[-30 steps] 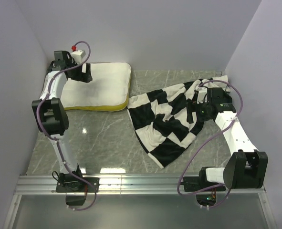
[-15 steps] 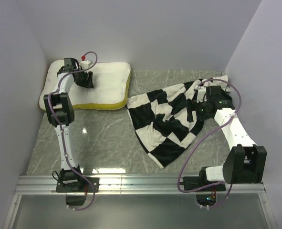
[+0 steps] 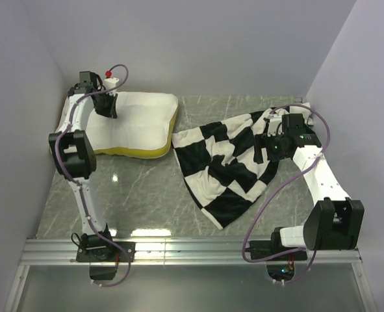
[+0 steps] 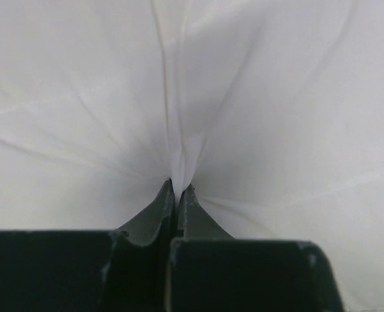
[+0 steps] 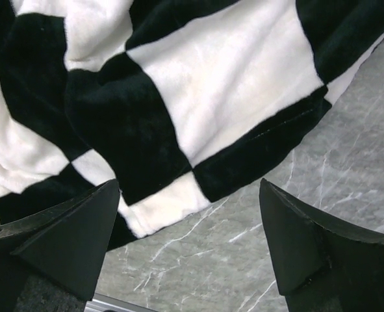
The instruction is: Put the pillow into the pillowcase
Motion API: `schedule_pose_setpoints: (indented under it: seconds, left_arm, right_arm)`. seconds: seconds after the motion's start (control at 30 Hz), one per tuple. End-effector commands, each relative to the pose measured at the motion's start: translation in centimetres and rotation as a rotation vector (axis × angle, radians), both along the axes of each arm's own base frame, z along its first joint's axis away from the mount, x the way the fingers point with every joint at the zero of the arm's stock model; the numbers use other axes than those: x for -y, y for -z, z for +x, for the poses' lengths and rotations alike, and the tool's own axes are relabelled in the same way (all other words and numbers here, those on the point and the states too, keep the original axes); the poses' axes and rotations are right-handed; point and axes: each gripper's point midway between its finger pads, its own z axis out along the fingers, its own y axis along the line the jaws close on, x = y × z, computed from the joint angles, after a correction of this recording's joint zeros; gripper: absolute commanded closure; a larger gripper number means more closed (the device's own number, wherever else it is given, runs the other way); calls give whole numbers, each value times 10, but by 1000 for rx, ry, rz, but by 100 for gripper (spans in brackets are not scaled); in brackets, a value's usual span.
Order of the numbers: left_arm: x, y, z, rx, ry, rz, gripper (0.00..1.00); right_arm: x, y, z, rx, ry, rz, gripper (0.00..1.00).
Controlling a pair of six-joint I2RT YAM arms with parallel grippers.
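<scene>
At far left, the left gripper [image 3: 107,107] is pressed into the middle of the cream pillow [image 3: 143,120]. Over the last second this arm has swung and is still moving. The pillow, flat before, now looks puckered around the claw, and its yellow band [image 3: 130,152] bows along the near edge. It probably means the pillow is now held and ready to be dragged right.

The left wrist view confirms what the top view cannot. The left gripper [image 4: 179,190] has its jaws closed on a pinch of white pillow [image 4: 276,97] fabric, with creases fanning out from it.

Just right of the pillow, nearly touching its corner, the black-and-white checked pillowcase [image 3: 224,166] lies crumpled on the marbled table [image 3: 133,188], unmoved.

At right, the right gripper [image 3: 263,153] hovers over the pillowcase's right side. Only its wrist view shows the right gripper [image 5: 188,188] spread wide and empty, above the pillowcase [image 5: 230,84] hem and bare table [image 5: 321,214]. No opening in the pillowcase can be seen.
</scene>
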Motion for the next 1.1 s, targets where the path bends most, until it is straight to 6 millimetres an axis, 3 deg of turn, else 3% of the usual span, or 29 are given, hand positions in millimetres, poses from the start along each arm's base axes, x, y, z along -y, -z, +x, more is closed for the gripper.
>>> schedule_pose_setpoints:
  seconds: [0.0, 0.17, 0.3, 0.33, 0.4, 0.5, 0.53, 0.63, 0.67, 0.7, 0.8, 0.87, 0.97, 1.07]
  left_arm:
    - [-6, -79, -57, 20, -86, 16, 100]
    - [7, -76, -121, -54, -217, -69, 100]
    - [24, -56, -174, -97, -300, -147, 100]
    - [28, -57, -175, -70, -316, -169, 100]
    - [44, -52, -195, -81, -362, -227, 100]
    - [92, -46, -217, -75, -261, -271, 100]
    - [118, -46, -225, -79, -165, -286, 100]
    - [139, -44, -242, -82, 101, -185, 53]
    - [140, -43, -252, -93, 224, -154, 28]
    - [142, -57, -247, -51, 291, -137, 2]
    - [140, -80, -244, 58, 509, -52, 1]
    - [143, -84, -240, 101, 622, -13, 1]
    - [153, -70, -234, 75, 721, -4, 1]
    - [171, -43, -231, 35, 795, -32, 1]
  right_arm:
    - [-5, -24, 10, 67, -23, 20, 6]
    - [-18, -29, 11, 75, -59, 42, 8]
    - [-24, -30, 14, 73, -73, 55, 9]
    - [-25, -30, 15, 73, -72, 59, 9]
    - [-27, -29, 16, 70, -77, 65, 9]
    - [-30, -28, 17, 66, -81, 71, 9]
    - [-30, -28, 17, 63, -81, 71, 9]
    - [-30, -27, 15, 55, -101, 66, 7]
    - [-32, -26, 11, 42, -112, 69, 6]
    - [-32, -25, 10, 38, -119, 67, 5]
    - [-35, -22, 5, 30, -145, 77, 3]
    - [-35, -19, 6, 24, -133, 79, 2]
    - [-38, -15, 10, 12, -121, 87, 2]
    - [-40, -15, 10, 8, -118, 95, 2]
